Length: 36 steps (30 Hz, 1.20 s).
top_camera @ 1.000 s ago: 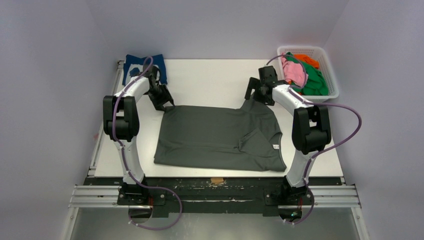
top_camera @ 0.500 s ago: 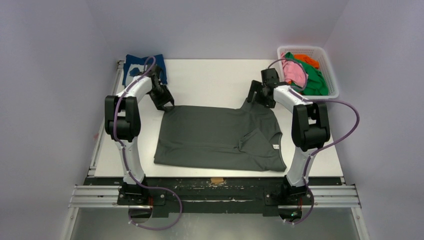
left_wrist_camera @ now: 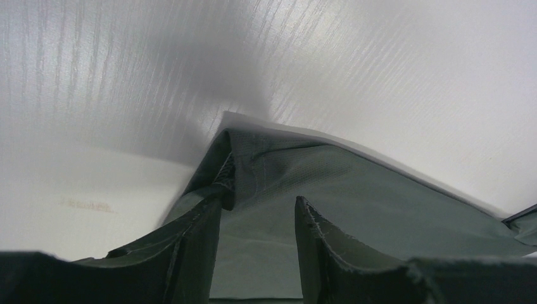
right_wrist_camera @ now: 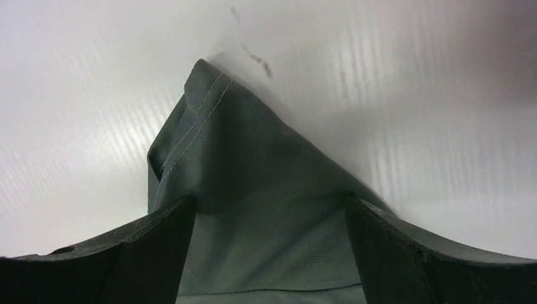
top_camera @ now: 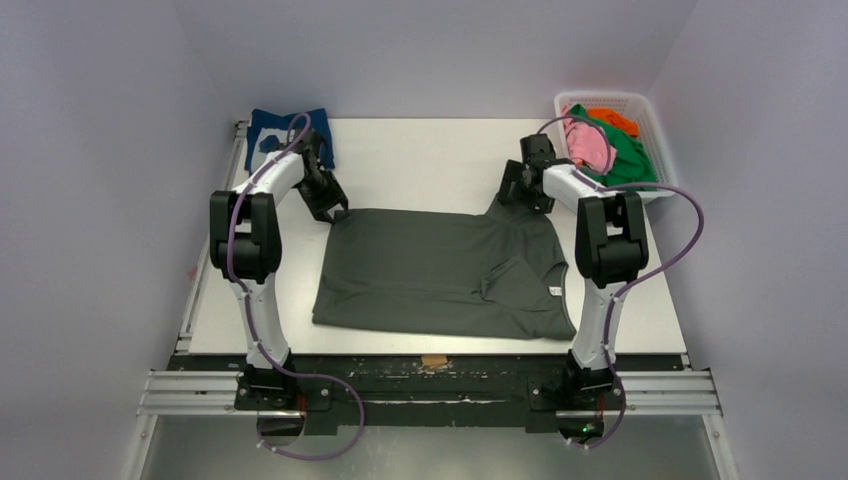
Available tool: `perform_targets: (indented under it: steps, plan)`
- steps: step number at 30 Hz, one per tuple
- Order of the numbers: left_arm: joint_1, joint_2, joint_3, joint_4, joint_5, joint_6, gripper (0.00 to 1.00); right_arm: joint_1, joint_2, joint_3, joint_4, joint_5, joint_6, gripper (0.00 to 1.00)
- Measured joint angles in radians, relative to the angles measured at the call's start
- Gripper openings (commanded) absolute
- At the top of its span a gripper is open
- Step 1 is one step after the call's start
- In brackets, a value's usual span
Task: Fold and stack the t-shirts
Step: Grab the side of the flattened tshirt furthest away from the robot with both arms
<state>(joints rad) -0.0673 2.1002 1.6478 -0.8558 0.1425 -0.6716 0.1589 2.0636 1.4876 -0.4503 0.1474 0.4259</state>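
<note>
A dark grey t-shirt [top_camera: 440, 270] lies spread flat on the white table [top_camera: 420, 160]. My left gripper [top_camera: 328, 207] rests low at its far left corner. In the left wrist view the gripper [left_wrist_camera: 258, 199] is open, grey cloth [left_wrist_camera: 354, 196] lies under the gap, and a bunched hem touches the left finger [left_wrist_camera: 199, 244]. My right gripper [top_camera: 512, 192] sits at the shirt's far right corner. It [right_wrist_camera: 269, 199] is open wide, with the pointed cloth corner [right_wrist_camera: 215, 126] running out beyond the jaws. A navy t-shirt [top_camera: 285, 128] lies at the far left corner of the table.
A white mesh basket [top_camera: 655, 125] stands at the far right with pink [top_camera: 590, 145], green [top_camera: 630, 160] and orange [top_camera: 615, 118] t-shirts piled in it. A small brown scrap [top_camera: 433, 361] lies on the front rail. Purple walls close in on three sides.
My right arm has drawn its elbow in and the gripper has come down slightly, its jaws a little narrower. The grey shirt's near left corner has crept inward. My left arm has barely moved.
</note>
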Motion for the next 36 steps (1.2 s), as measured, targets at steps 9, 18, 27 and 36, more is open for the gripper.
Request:
perform_targets:
  steps: [9,18,27,36]
  plan:
    - [-0.022,0.016,0.027,-0.002,0.010,-0.026,0.43,-0.070,0.044,0.064,-0.014,0.012,-0.083,0.85]
    - [-0.061,0.075,0.126,-0.014,-0.045,-0.071,0.44,-0.078,0.094,0.135,-0.016,-0.012,-0.206,0.84]
    - [-0.075,0.080,0.078,0.019,-0.104,-0.247,0.39,-0.081,0.095,0.136,-0.010,-0.018,-0.248,0.84]
    - [-0.084,0.069,0.066,0.013,-0.206,-0.446,0.30,-0.083,0.091,0.129,-0.003,-0.042,-0.264,0.84]
